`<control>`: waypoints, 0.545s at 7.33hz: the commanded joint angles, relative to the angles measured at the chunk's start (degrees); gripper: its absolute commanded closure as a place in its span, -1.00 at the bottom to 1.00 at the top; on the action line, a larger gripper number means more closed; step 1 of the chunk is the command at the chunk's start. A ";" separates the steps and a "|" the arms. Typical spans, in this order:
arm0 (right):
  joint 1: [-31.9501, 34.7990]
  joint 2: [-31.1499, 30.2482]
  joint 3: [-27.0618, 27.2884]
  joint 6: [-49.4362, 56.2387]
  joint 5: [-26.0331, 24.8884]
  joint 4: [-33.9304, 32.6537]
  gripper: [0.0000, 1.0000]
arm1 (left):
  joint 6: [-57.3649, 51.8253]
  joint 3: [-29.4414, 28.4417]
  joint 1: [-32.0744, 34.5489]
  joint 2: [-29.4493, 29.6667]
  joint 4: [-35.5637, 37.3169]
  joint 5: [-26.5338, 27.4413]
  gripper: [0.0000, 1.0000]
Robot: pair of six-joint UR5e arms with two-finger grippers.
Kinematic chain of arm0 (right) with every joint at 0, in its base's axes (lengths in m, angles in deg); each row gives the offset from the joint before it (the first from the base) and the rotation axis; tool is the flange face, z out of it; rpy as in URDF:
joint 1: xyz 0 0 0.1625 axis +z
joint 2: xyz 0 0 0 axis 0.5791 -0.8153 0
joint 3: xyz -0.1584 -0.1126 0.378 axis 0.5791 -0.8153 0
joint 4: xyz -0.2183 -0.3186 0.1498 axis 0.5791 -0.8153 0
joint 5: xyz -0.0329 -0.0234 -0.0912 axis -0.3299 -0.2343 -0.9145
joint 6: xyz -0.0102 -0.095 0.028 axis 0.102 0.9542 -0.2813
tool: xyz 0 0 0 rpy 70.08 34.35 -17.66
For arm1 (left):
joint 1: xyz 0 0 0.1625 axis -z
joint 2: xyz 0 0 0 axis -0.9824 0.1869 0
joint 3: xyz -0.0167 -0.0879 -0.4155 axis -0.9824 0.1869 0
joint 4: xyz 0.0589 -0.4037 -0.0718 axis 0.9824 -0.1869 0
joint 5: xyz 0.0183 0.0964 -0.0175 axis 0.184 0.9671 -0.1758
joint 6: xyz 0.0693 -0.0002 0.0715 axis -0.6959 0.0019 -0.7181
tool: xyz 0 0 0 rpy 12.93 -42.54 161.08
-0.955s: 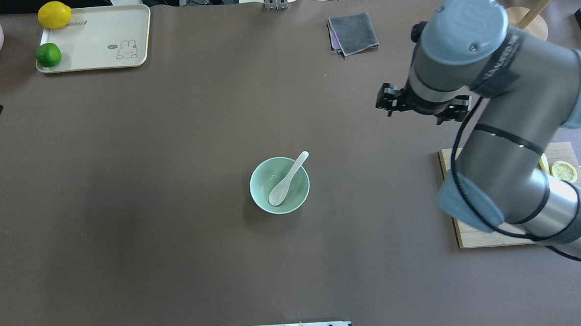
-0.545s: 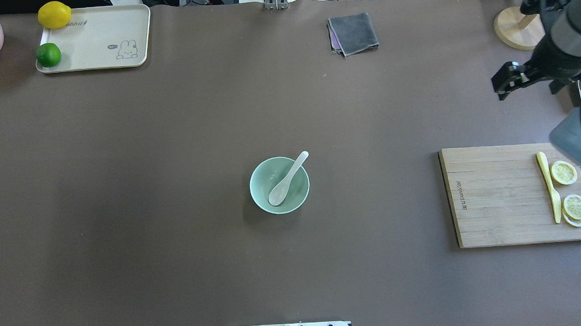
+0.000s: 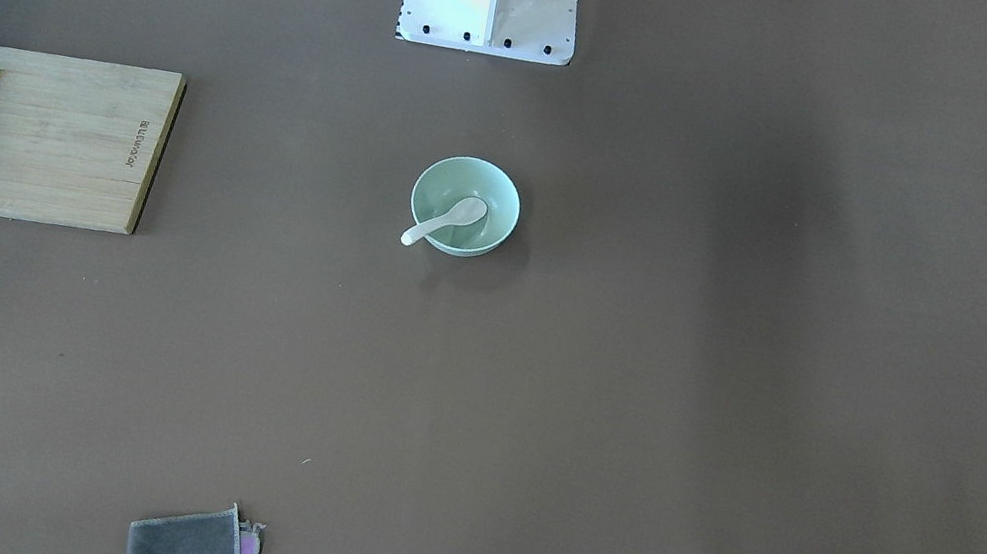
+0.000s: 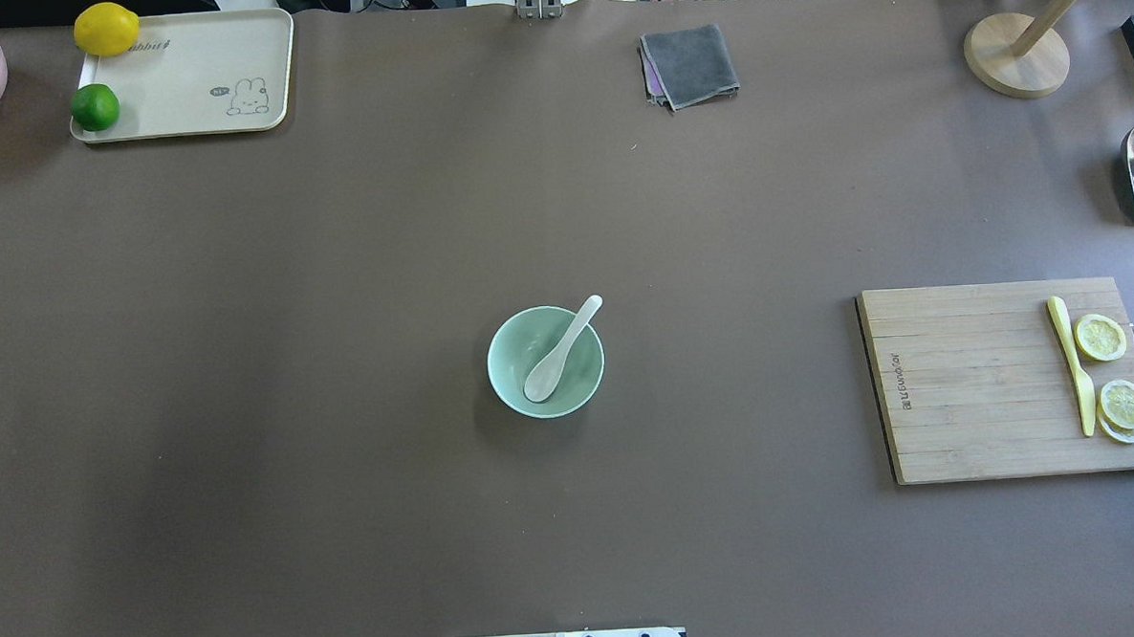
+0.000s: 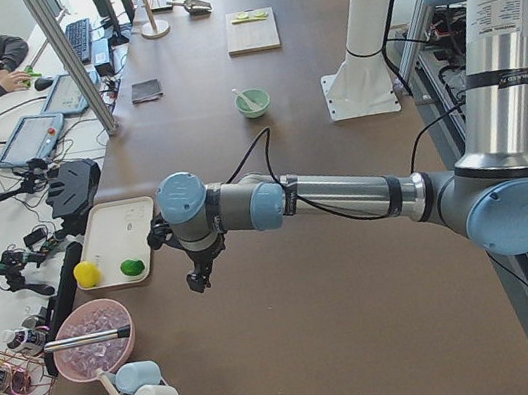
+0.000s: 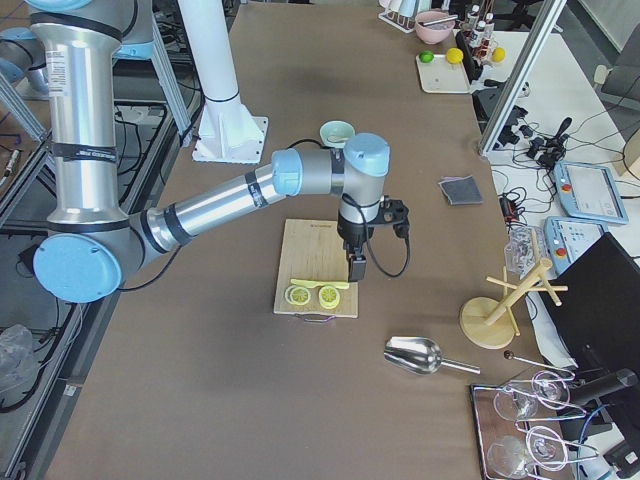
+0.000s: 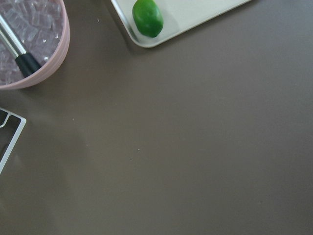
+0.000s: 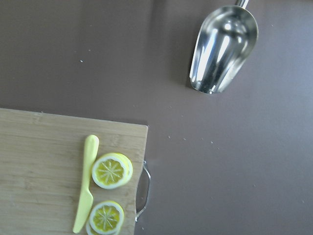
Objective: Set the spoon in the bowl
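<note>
Brown table (image 4: 335, 271): spoon (image 4: 561, 352) rests in bowl (image 4: 507, 359), well apart from both jaws.

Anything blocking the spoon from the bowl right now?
Nothing visible does. The spoon already lies in the bowl, with its scoop down inside and its handle leaning out over the rim. No other object touches either of them.
</note>
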 commanded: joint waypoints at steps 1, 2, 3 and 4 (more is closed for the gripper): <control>4.91 -9.64 -7.20 2.95 0.89 15.53 -1.00 | 0.20 -0.20 -0.05 -2.09 -4.49 2.02 -0.98; 5.18 -10.64 -11.34 -1.14 0.98 23.91 -1.00 | 0.20 -0.11 -0.05 -2.01 -4.41 2.38 -0.98; 5.09 -11.87 -11.73 -9.97 0.63 27.74 -1.00 | 0.29 -0.03 0.03 -2.18 -3.88 2.30 -0.98; 5.09 -12.84 -12.08 -10.84 0.54 31.60 -1.00 | 0.20 0.15 0.12 -4.97 -3.44 1.86 -0.98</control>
